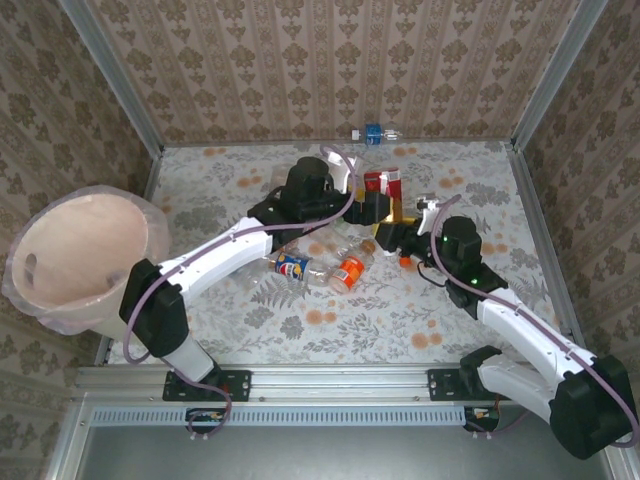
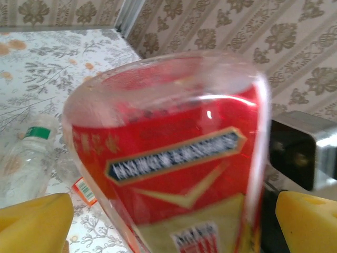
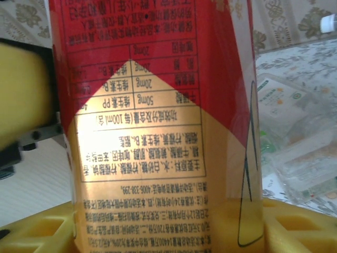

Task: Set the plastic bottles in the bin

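Observation:
A plastic bottle with a red and gold label [image 1: 383, 184] is held above the middle of the table between both grippers. My right gripper [image 1: 392, 228] is shut on its lower part; in the right wrist view the label [image 3: 158, 105] stands upside down over the yellow fingers [image 3: 37, 232]. My left gripper [image 1: 372, 203] is open, and the same bottle [image 2: 174, 153] sits between its yellow fingertips [image 2: 31, 221] with a gap on each side. Several more bottles [image 1: 320, 265] lie on the table below the grippers. The bin [image 1: 85, 255] stands at the left edge.
A blue-labelled bottle [image 1: 375, 133] lies against the back wall. Crushed clear bottles [image 3: 295, 137] lie beside my right gripper, and a clear one with a green ring [image 2: 31, 153] lies left of my left gripper. Patterned walls close three sides.

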